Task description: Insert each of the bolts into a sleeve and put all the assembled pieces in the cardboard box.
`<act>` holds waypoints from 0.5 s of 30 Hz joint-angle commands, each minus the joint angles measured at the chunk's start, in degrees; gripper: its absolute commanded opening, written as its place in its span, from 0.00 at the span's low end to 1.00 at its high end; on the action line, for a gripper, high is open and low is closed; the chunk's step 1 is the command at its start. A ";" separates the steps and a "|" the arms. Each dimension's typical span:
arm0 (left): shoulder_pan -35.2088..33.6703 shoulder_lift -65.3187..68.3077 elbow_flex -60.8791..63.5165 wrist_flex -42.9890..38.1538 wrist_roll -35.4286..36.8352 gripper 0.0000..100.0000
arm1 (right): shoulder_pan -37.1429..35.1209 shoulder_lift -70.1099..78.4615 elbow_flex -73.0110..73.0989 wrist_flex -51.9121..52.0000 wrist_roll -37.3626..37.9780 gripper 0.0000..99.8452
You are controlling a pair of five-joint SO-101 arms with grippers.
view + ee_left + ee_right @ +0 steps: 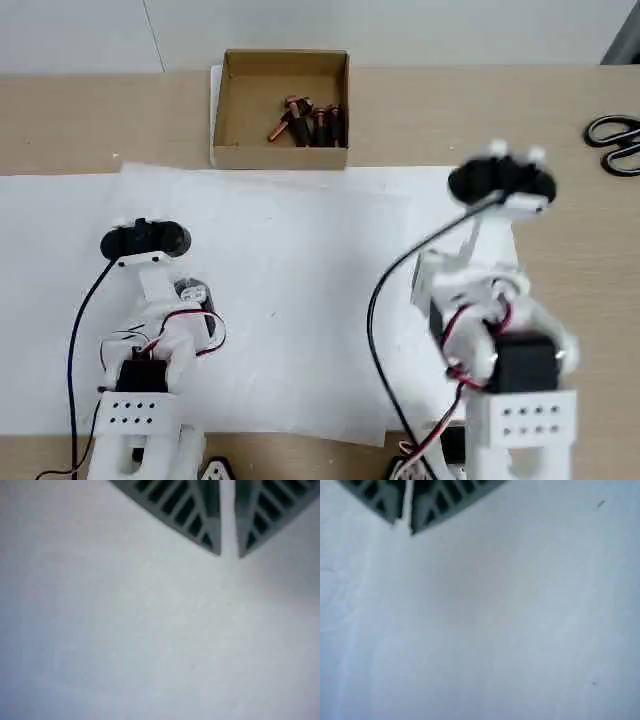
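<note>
- Bright, even light washes the surface (pixel 100 120) and white sheet (pixel 300 280).
- Soft shade sits inside the cardboard box (pixel 240 110).
- Faint grey shadow spreads beside the left fingers (pixel 190 510) and right fingers (pixel 375 495).

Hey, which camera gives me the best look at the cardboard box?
The high view. It looks down into the open cardboard box at the far edge of the table, with the assembled pieces lying inside. The left and right wrist views face the white paper under their arms instead.
</note>
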 commanded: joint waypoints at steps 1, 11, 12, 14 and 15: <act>0.18 -0.44 -0.57 -1.32 0.00 0.01 | 0.57 -9.98 12.04 -5.76 -0.18 0.00; 0.18 -0.44 -0.57 -1.32 0.00 0.01 | 0.31 -41.01 38.77 -13.58 5.27 0.00; 0.18 -0.44 -0.57 -1.32 0.00 0.01 | 0.22 -42.95 40.35 -13.58 5.80 0.00; 0.18 -0.44 -0.57 -1.32 0.00 0.01 | 0.57 -41.98 41.58 -13.58 5.98 0.00; 0.18 -0.44 -0.57 -1.32 0.00 0.01 | 0.66 -40.75 41.67 -13.49 5.80 0.00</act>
